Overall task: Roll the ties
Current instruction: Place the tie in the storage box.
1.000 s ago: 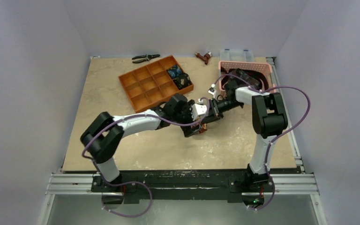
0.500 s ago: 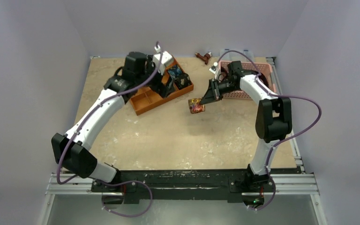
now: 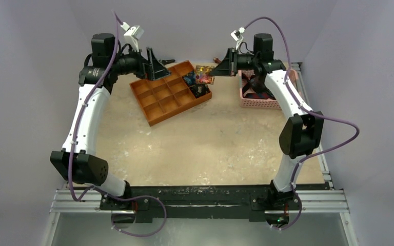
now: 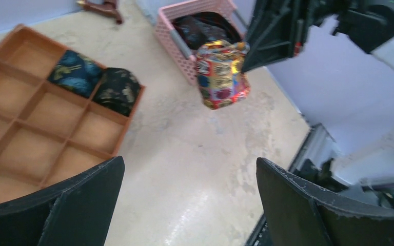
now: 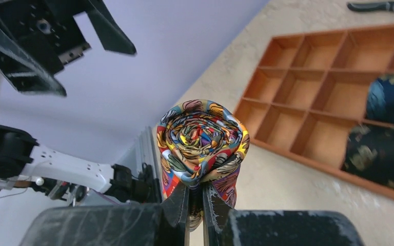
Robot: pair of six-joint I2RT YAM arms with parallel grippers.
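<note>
Right hand [image 5: 195,201] clamped on bottom of coiled orange-yellow-red patterned fabric tie [image 5: 202,139], aloft over beige table [image 4: 184,154]. Left hand [image 3: 159,69] spread wide, empty, raised. Dark blue rolled tie [image 4: 77,74], black rolled tie [image 4: 115,91] side by side in orange compartment tray [image 4: 46,88].

Orange tray [image 4: 131,120] cut off at the left edge; contents of the pink basket [image 4: 174,43] unclear; tail of the rolled tie [image 5: 201,138] hidden between the right fingers [image 5: 177,205].

Glossy printed cloth tie [image 5: 202,141]; matt orange plastic tray [image 4: 48,110]; mottled, faintly shiny table [image 4: 184,169]
</note>
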